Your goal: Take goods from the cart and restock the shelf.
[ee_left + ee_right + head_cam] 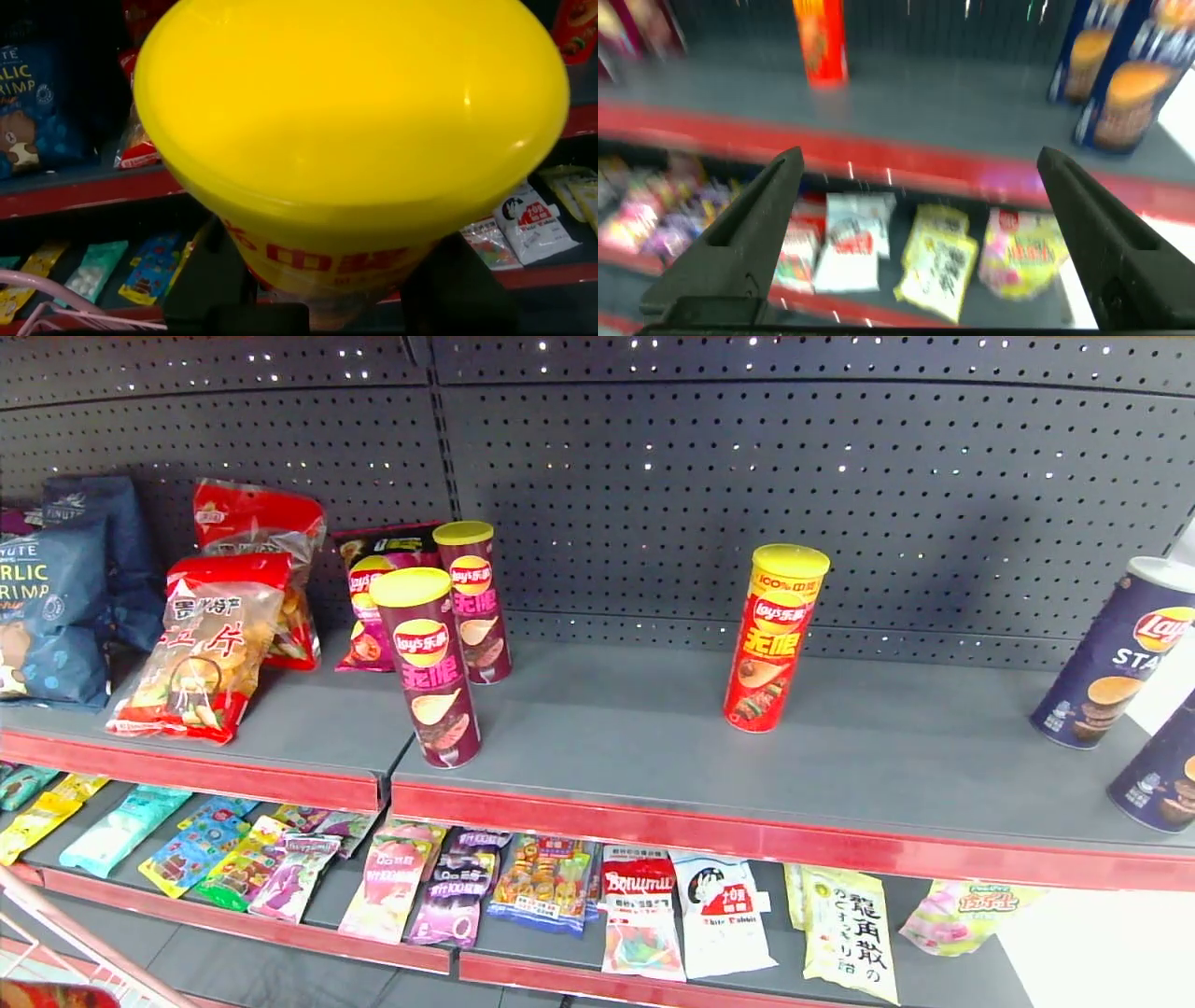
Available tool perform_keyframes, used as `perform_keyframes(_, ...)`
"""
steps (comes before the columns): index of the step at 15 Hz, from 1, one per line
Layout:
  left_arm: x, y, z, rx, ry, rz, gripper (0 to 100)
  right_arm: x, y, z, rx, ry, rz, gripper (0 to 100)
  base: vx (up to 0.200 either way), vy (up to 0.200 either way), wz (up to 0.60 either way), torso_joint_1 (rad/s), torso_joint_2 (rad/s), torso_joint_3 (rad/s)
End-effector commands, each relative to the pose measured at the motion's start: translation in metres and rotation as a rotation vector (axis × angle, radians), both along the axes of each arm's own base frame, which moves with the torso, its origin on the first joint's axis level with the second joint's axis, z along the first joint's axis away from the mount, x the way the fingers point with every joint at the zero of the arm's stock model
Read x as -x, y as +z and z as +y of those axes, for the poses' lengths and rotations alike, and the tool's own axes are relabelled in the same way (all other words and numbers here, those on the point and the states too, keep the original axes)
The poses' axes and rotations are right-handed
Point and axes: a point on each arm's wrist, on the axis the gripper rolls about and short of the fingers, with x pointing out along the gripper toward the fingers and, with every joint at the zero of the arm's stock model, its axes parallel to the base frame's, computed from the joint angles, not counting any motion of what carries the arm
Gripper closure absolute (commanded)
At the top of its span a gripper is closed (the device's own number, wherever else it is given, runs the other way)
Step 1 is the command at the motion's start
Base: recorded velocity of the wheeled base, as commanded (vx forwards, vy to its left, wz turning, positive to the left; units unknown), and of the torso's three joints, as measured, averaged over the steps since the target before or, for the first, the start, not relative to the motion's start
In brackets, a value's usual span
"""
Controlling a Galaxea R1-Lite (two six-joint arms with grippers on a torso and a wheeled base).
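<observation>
Several cans are set on the shelf (607, 728): maroon cans (428, 667) left, a red can (775, 639) in the middle, blue cans (1111, 653) right. A yellow-lidded can (350, 140) is clamped in the left gripper (355, 299) near the shelf, not yet placed. The right gripper (920, 163) is seen empty, jaws apart. Much restocking is judged left.

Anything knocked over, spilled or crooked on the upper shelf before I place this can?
Nothing spilled or toppled. The two maroon cans and the red can stand upright on the shelf. Only oddity: the red can stands alone mid-shelf, apart from the others.
</observation>
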Motion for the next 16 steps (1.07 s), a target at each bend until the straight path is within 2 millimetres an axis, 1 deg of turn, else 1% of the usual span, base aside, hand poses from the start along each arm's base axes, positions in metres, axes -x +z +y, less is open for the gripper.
perform_keyframes(1,-0.003,-0.004,-0.001,-0.008,-0.001,0.025,100,-0.105,0.162,0.005,-0.135,0.058,0.061,0,0.000,0.000,0.00,0.000,0.00,0.000)
perform_keyframes(2,-0.003,-0.004,-0.001,-0.008,-0.001,0.025,100,-0.105,0.162,0.005,-0.135,0.058,0.061,0,0.000,0.000,0.00,0.000,0.00,0.000)
perform_keyframes(3,-0.005,-0.004,-0.001,-0.010,-0.001,0.036,100,-0.148,0.143,0.018,0.034,0.144,0.170,0,0.000,0.000,0.00,0.000,0.00,0.000)
perform_keyframes(4,-0.006,-0.004,-0.001,-0.010,0.001,0.042,100,-0.171,0.137,0.028,0.074,0.189,0.221,0,0.000,0.000,0.00,0.000,0.00,0.000)
perform_keyframes(5,-0.005,-0.003,-0.001,-0.009,0.010,0.039,100,-0.188,0.137,0.043,0.081,0.258,0.237,0,0.000,0.000,0.00,0.000,0.00,0.000)
perform_keyframes(6,-0.005,-0.002,-0.001,-0.008,0.018,0.038,100,-0.195,0.134,0.050,0.086,0.289,0.256,0,0.000,0.000,0.00,0.000,0.00,0.000)
perform_keyframes(7,-0.005,0.000,-0.001,-0.007,0.036,0.035,100,-0.222,0.123,0.067,0.102,0.328,0.300,0,0.000,0.000,0.00,0.000,0.00,0.000)
perform_keyframes(8,-0.005,0.000,0.000,-0.006,0.050,0.035,100,-0.233,0.121,0.073,0.105,0.337,0.296,0,0.000,0.000,0.00,0.000,0.00,0.000)
perform_keyframes(9,-0.005,-0.001,0.000,-0.005,0.065,0.035,100,-0.254,0.118,0.088,0.102,0.364,0.279,0,0.000,0.000,0.00,0.000,0.00,0.000)
perform_keyframes(10,-0.005,-0.002,0.000,-0.005,0.065,0.034,100,-0.258,0.117,0.092,0.100,0.371,0.272,0,0.000,0.000,0.00,0.000,0.00,0.000)
perform_keyframes(11,-0.004,-0.002,0.001,-0.004,0.073,0.031,100,-0.271,0.111,0.099,0.098,0.374,0.285,0,0.000,0.000,0.00,0.000,0.00,0.000)
perform_keyframes(12,-0.004,-0.002,0.001,-0.004,0.074,0.031,100,-0.272,0.110,0.100,0.099,0.374,0.288,0,0.000,0.000,0.00,0.000,0.00,0.000)
perform_keyframes(13,-0.004,-0.002,0.001,-0.003,0.083,0.029,100,-0.278,0.102,0.102,0.107,0.376,0.314,0,0.000,0.000,0.00,0.000,0.00,0.000)
perform_keyframes(15,-0.004,-0.001,0.001,-0.003,0.083,0.029,100,-0.284,0.094,0.104,0.110,0.374,0.344,0,0.000,0.000,0.00,0.000,0.00,0.000)
perform_keyframes(16,-0.004,-0.001,0.001,-0.003,0.083,0.029,100,-0.286,0.092,0.105,0.110,0.374,0.346,0,0.000,0.000,0.00,0.000,0.00,0.000)
